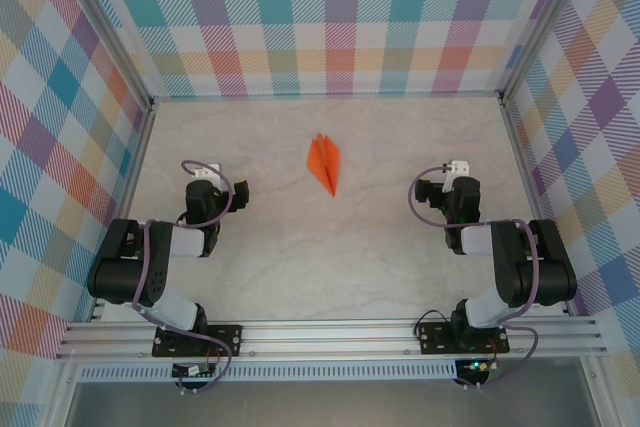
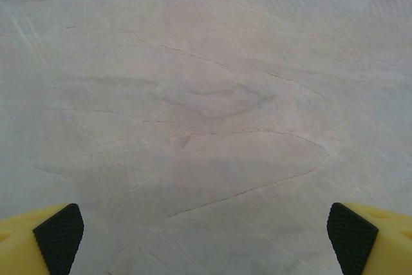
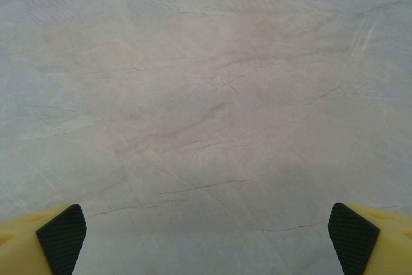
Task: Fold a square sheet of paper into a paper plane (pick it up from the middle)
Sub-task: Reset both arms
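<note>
Left gripper jaws stood wide, empty, over the marbled table. Right gripper was likewise wide, holding nothing. The orange paper plane lay flat between them, at 3 o'clock of left and 9 o'clock of right, nose toward 5 o'clock.

Left arm, right arm: jaws wide
</note>
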`<state>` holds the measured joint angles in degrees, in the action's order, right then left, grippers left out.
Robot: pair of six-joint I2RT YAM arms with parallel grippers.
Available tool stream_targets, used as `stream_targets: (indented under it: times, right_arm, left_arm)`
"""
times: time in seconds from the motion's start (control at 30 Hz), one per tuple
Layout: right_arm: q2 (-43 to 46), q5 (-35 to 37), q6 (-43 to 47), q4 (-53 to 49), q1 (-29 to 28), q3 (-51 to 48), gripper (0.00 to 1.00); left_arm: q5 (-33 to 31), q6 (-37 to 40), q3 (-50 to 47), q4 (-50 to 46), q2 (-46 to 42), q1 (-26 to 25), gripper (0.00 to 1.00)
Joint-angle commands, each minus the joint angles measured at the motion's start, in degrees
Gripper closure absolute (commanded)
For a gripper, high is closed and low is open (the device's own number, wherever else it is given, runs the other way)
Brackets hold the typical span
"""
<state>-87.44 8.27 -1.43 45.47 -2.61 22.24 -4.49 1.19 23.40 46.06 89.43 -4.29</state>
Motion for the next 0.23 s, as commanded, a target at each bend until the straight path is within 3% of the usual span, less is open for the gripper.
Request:
stream_targets:
  times: [0.0, 0.2]
  right_arm:
    - [-0.10, -0.93, -0.35, 2.63, 0.43, 0.61, 0.00]
    - [-0.09, -1.05, -0.33, 2.73, 0.45, 0.52, 0.00]
  left_arm:
    - [1.06, 0.93, 1.39, -0.69, 0.48, 0.41, 0.00]
    - [1.41, 0.85, 1.30, -0.50, 0.49, 0.60, 0.00]
